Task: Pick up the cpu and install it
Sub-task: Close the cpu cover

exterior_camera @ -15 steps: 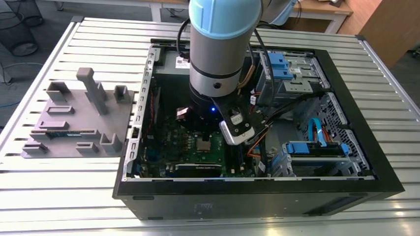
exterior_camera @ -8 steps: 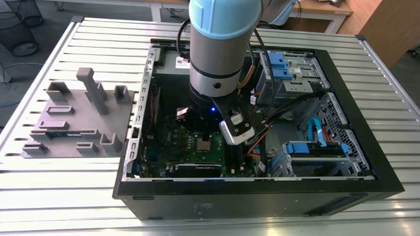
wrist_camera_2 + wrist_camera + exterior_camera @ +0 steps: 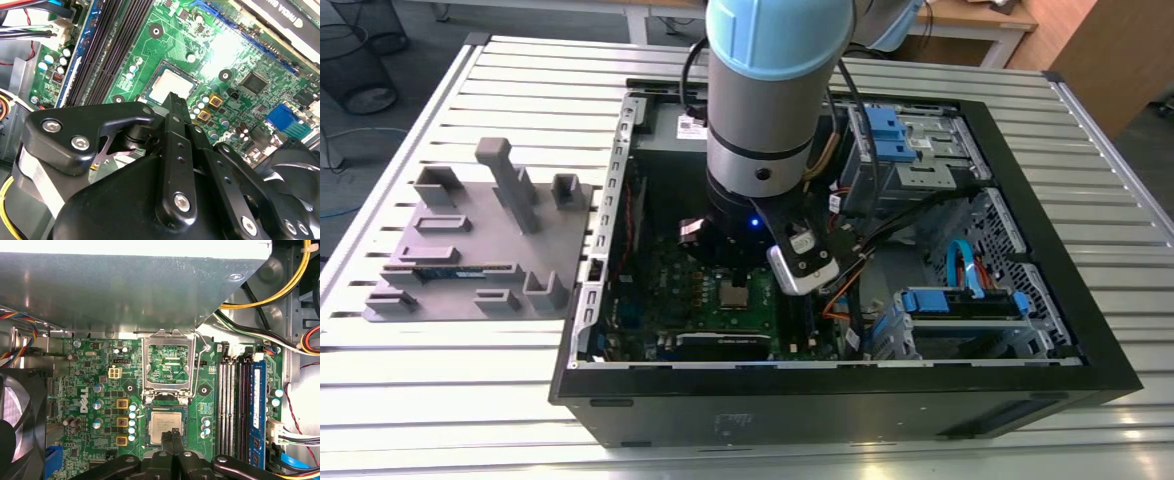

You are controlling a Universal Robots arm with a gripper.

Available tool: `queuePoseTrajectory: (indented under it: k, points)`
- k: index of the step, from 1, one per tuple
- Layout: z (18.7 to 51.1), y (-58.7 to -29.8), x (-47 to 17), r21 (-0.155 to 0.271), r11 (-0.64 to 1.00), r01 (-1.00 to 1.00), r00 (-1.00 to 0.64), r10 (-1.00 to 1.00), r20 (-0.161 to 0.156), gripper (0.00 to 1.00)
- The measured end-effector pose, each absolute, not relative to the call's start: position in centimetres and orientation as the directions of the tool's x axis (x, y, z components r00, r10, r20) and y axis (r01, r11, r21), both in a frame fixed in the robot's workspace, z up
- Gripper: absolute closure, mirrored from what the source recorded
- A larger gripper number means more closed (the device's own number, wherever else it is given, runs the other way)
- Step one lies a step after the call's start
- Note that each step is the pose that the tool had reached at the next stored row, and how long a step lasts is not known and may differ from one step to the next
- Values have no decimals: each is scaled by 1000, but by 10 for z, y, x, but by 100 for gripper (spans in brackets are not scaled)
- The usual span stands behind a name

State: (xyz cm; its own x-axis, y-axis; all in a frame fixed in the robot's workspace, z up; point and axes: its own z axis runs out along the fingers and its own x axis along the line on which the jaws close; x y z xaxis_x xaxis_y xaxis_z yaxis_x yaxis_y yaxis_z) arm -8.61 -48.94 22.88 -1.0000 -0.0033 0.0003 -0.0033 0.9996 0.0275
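We see the cpu [image 3: 162, 424], a small square chip with a pale silver top, lying flat in the open socket [image 3: 148, 429] on the green board [image 3: 90, 377].

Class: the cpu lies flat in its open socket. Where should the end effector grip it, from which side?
Probably its two opposite edges, from straight above: the cpu lies flat on the motherboard, and the hinged frame stands open beside it.
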Motion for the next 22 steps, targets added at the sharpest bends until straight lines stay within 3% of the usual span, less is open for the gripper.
queuePoseTrajectory:
  k: [22]
  points:
    - [234, -489, -71, 27, 1000, -4, -1000, -4, 0, 89]
